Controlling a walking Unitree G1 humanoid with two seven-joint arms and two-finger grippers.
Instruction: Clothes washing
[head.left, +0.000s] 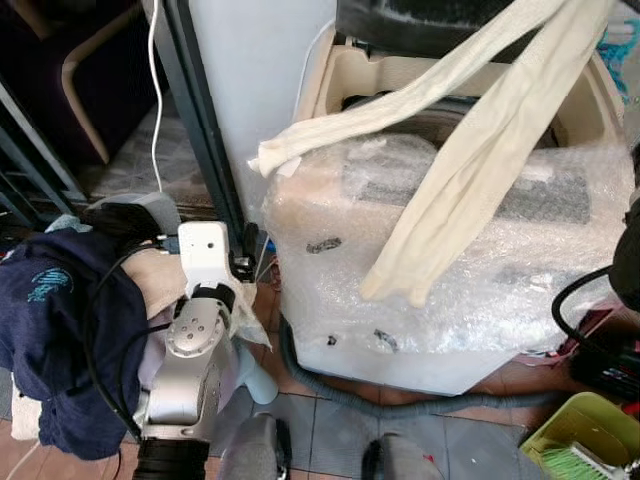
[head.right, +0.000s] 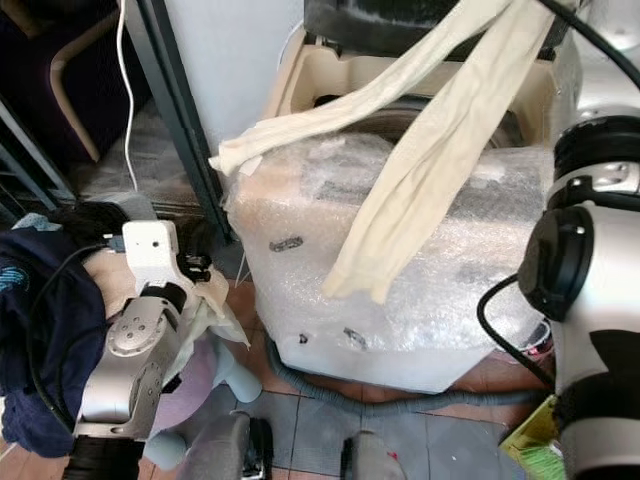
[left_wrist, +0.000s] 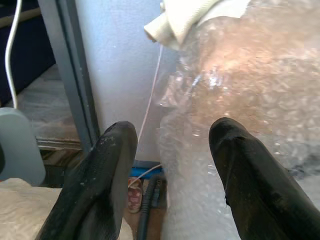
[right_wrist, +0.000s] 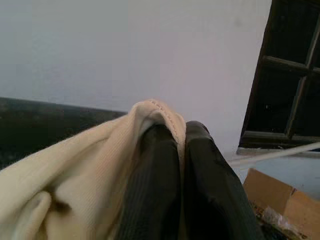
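With the left gripper (left_wrist: 172, 170) spread and empty beside the dark clothes pile (head.left: 55, 330), the right gripper (right_wrist: 182, 150) pinches the cream garment (head.left: 470, 150) high over the bubble-wrapped washer (head.left: 430, 250), so loading appears barely begun.

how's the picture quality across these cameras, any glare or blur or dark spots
Eye views: sharp, bright glare on the bubble wrap over the washing machine. Left wrist view: left gripper fingers soft, close to the lens, wrap shiny. Right wrist view: dim and hazy, right gripper shut on the cream garment.
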